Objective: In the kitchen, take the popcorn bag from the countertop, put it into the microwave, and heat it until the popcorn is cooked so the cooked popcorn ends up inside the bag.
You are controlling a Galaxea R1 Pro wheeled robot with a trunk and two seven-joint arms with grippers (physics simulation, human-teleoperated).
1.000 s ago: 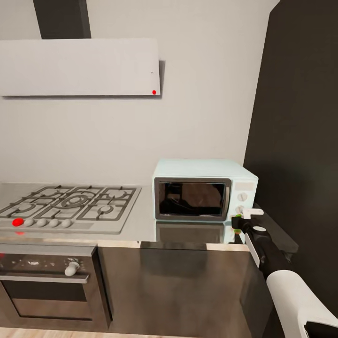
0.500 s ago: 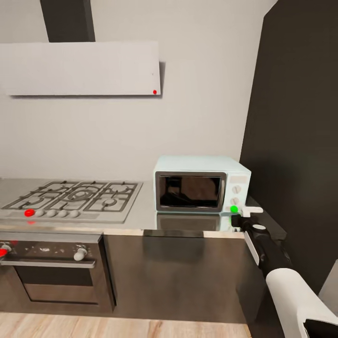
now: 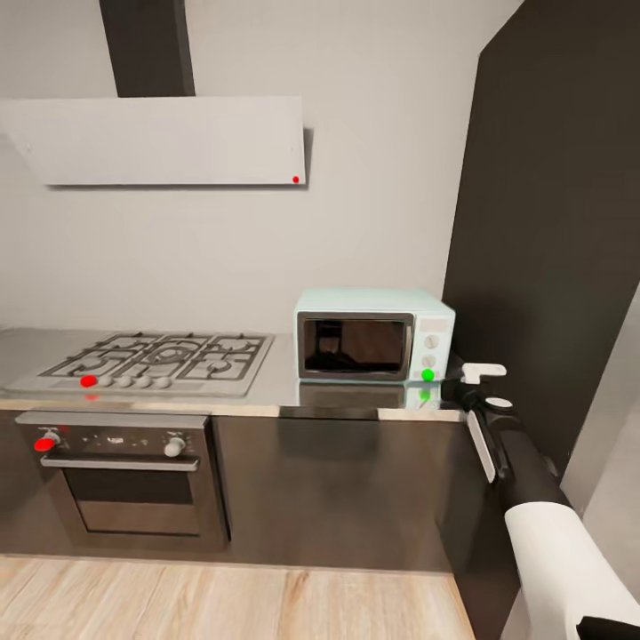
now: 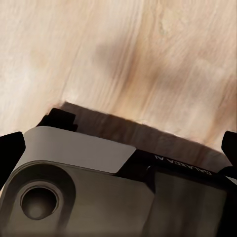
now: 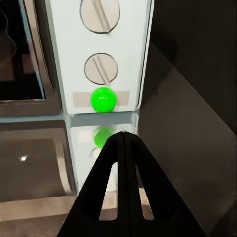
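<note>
The pale mint-blue microwave [image 3: 373, 333] stands on the grey countertop [image 3: 267, 393] with its dark glass door closed. A green light [image 3: 428, 374] glows low on its side panel, below two round knobs. My right gripper [image 3: 455, 389] hovers just in front of the panel's lower right corner, a short gap away. In the right wrist view its fingers [image 5: 123, 173] are pressed together, shut on nothing, pointing at the green light [image 5: 103, 99]. The popcorn bag is hidden; I cannot make it out through the glass. My left gripper [image 4: 118, 148] hangs open over the wood floor.
A grey gas hob [image 3: 151, 356] lies left of the microwave, over a dark built-in oven [image 3: 124, 480] with red-marked knobs. A white slanted hood [image 3: 160, 140] hangs above. A tall dark cabinet [image 3: 551, 222] walls the right side. Light wood floor [image 3: 222, 600] lies before the cabinets.
The whole head view has pulled back from the counter, so more floor and oven show. My right gripper has drawn away from the microwave's panel, where the green light now shows fully.
</note>
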